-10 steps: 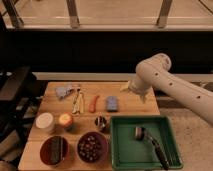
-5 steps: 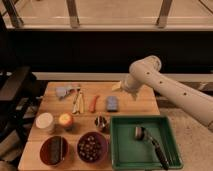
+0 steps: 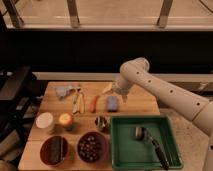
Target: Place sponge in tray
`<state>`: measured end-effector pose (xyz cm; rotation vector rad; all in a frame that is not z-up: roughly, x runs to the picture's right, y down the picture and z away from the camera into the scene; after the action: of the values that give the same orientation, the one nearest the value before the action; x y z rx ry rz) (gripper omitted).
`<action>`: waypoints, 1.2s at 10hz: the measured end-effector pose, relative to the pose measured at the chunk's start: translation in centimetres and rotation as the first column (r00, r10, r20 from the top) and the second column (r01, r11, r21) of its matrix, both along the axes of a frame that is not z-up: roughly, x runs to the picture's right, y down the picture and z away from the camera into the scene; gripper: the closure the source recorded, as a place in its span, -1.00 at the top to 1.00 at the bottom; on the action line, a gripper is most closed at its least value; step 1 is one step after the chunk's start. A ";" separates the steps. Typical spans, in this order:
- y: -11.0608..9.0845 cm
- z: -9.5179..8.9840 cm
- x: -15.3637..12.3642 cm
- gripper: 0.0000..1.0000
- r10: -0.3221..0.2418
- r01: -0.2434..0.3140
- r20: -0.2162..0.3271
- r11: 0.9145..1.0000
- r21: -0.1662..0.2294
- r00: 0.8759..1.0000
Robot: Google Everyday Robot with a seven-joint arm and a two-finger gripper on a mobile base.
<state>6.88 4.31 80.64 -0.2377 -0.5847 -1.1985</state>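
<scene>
Pincer point(image 3: 122, 97), jaws apart, near sponge point(image 3: 113, 103)

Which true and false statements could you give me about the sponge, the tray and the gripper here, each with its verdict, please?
1. The sponge lies on the wooden table, outside the tray. True.
2. The tray has nothing in it. False: a dark-handled tool lies in it.
3. The gripper hangs open close to the sponge's far right side and holds nothing. True.
4. The pale cloth lies inside the tray. False: it sits at the table's far left corner.
5. Both dark bowls stand right of the tray. False: they stand left of it, at the near edge.
</scene>
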 end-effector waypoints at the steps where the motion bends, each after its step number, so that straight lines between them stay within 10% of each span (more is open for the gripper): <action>1: 0.0 0.0 0.0 0.60 0.000 0.000 0.000 1.000 0.000 1.000; 12: 0.0 5.0 -2.1 0.60 -0.099 0.099 0.018 0.995 -0.012 0.995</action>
<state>4.75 4.27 85.60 -0.2697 -0.6011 -1.2936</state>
